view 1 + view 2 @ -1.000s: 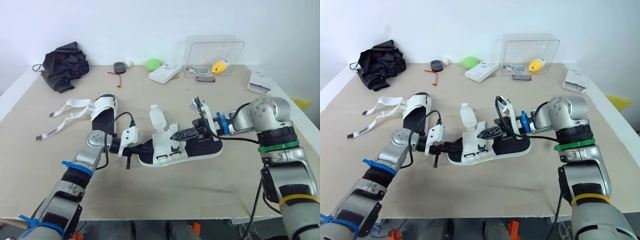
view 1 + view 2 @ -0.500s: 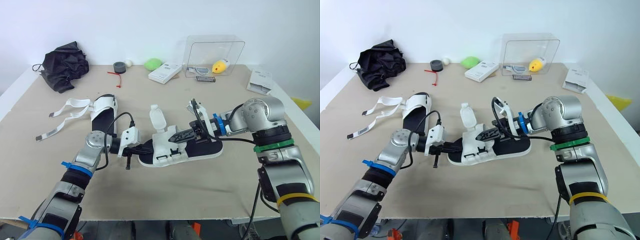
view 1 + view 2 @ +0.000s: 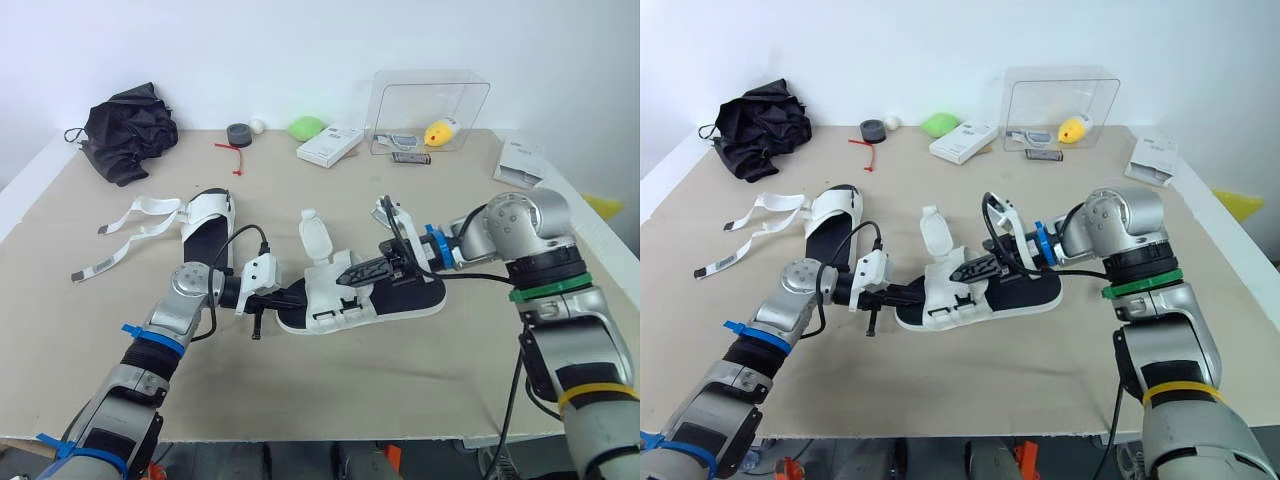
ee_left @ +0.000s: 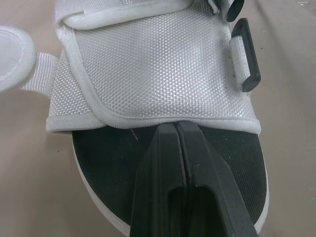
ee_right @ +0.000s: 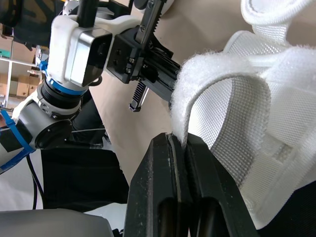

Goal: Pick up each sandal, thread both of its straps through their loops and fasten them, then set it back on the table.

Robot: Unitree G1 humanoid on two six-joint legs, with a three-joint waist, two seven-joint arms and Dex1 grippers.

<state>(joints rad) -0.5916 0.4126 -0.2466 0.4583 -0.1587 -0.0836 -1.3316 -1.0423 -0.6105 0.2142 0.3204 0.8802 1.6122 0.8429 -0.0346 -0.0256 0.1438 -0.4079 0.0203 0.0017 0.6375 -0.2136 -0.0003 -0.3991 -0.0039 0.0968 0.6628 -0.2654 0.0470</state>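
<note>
Right now the right jaws are pinched shut on a white strap (image 5: 217,74) of the near sandal (image 3: 400,295), the left jaws closed on its black footbed (image 4: 108,163), nothing looks fastened yet, and the second sandal (image 3: 207,215) lies well beyond the left jaws on the table (image 3: 400,370), straps loose.

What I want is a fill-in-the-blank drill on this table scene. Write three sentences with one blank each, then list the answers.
1. The right gripper is shut on a white ____ of the sandal.
2. The shut left gripper lies over that sandal's ____ insole.
3. The other sandal lies on the table, on the robot's ____ side.

Missing words: strap; black; left.
</note>
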